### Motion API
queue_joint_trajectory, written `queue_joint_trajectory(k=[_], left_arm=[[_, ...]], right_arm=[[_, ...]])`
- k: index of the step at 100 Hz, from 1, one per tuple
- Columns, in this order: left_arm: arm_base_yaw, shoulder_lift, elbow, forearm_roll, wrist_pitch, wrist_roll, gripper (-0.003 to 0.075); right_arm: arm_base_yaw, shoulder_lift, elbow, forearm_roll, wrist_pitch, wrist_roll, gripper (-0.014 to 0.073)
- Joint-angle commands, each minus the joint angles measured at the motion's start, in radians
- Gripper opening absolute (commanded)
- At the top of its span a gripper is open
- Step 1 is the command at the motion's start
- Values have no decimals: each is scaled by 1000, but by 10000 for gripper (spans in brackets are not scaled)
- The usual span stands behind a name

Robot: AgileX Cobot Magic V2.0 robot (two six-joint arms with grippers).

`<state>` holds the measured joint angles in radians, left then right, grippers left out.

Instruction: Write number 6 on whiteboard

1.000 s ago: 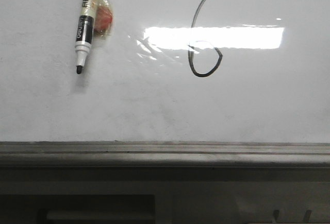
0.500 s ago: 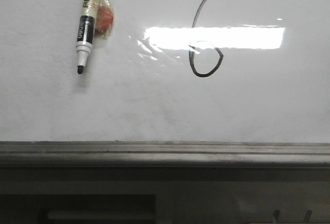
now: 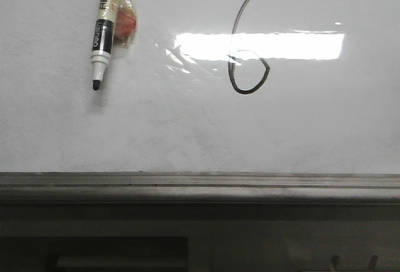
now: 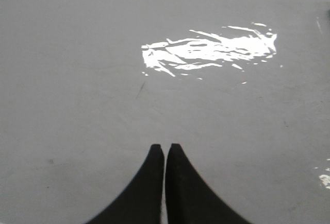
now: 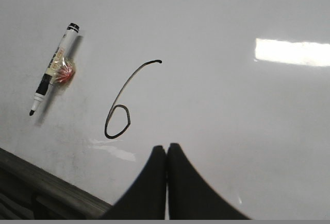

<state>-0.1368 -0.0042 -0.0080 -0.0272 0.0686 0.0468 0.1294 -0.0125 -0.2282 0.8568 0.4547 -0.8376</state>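
Note:
The number 6 is drawn in thin black line on the whiteboard, its loop crossing the light glare. It also shows in the right wrist view. The marker pen lies on the board at the upper left, uncapped, tip down; it also shows in the right wrist view. My right gripper is shut and empty, apart from the 6. My left gripper is shut and empty over bare board. Neither gripper shows in the front view.
A small red and clear lump sticks to the marker's side. The board's grey bottom rail runs across the front view, with dark structure below. It also shows in the right wrist view.

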Motion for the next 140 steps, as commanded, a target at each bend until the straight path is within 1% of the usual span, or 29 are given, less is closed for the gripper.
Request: queue_joint_trajectory(k=[1,8,118,125,130,132,134,137,139,140], left_arm=[[33,-32,48,-9,-57,-8,-20],[44,-32,48,-9,-57,-8,-20],[44,-32,48,-25,-57,-8,-20],[44,-32,48,-25,-57,-8,-20],[44,-32,48,-25,-57,-8,-20],[44,-32,48,-25,-57,-8,-20],[44,-32,48,-25,-57,-8,-20],[44,-32,48,-25,-57,-8,-20],[44,-32,48,-25,-57,-8,-20],[44,-32,48,-25,-57,-8,-20]], right_arm=[[-2,0,-25,26,-59,-6,-46],[-2,0,-25,26,-59,-6,-46],[-2,0,-25,22,-70,-6,-46],[-2,6,-21,-24,-118,-4,-46],[-2,12,-21,-114,-156,44,-46],[-5,12,-21,-151,-172,87,-46],[-6,12,-21,-217,-186,141,-46],[-12,12,-18,-342,-205,225,-46],[-19,12,-16,-395,-219,290,-46],[-23,12,-15,-449,-225,334,-46]])
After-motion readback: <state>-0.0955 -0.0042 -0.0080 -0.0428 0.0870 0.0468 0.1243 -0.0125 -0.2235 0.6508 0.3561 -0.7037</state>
